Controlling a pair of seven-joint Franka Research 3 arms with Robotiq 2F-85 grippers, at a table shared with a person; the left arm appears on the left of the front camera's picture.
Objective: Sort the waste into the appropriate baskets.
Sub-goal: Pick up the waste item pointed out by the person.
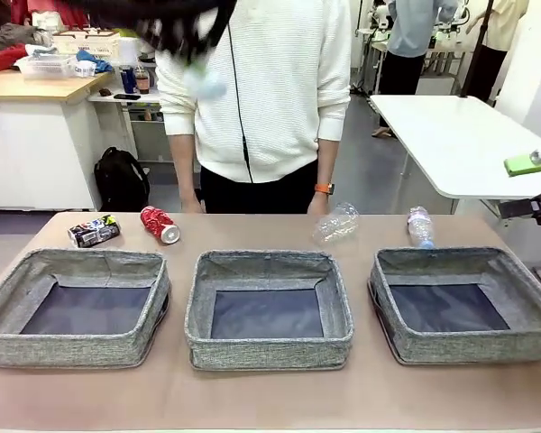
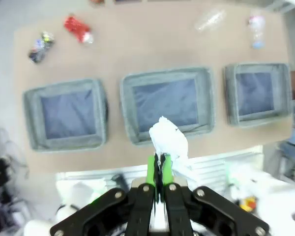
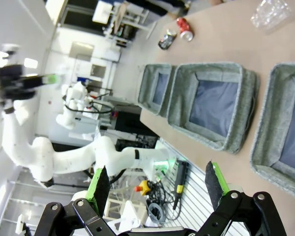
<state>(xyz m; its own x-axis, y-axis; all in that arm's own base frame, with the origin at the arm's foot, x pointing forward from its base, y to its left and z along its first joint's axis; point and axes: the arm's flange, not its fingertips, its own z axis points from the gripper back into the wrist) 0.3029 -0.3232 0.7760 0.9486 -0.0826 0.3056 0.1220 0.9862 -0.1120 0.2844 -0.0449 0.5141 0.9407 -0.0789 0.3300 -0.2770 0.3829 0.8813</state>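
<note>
Left end effector (image 2: pixel 159 164) is clamped shut on the small crumpled white paper ball (image 2: pixel 168 140), high above the counter (image 2: pixel 137 49); in its wrist view the ball sits over the near wall of the middle basket (image 2: pixel 167 78). Right end effector (image 3: pixel 160 184) hangs with its jaws wide and nothing between them, off the counter's right end. Behind the left basket (image 1: pixel 72 349) lie the dark multicoloured can (image 1: pixel 94 231) and the red drink can (image 1: pixel 160 225), close together. The clear crushed plastic bottle (image 1: pixel 335 223) rests near the far edge just below the person's hand (image 1: pixel 320 203), and the small clear bottle (image 1: pixel 420 225) is by the far wall of the right basket (image 1: pixel 469 345).
</note>
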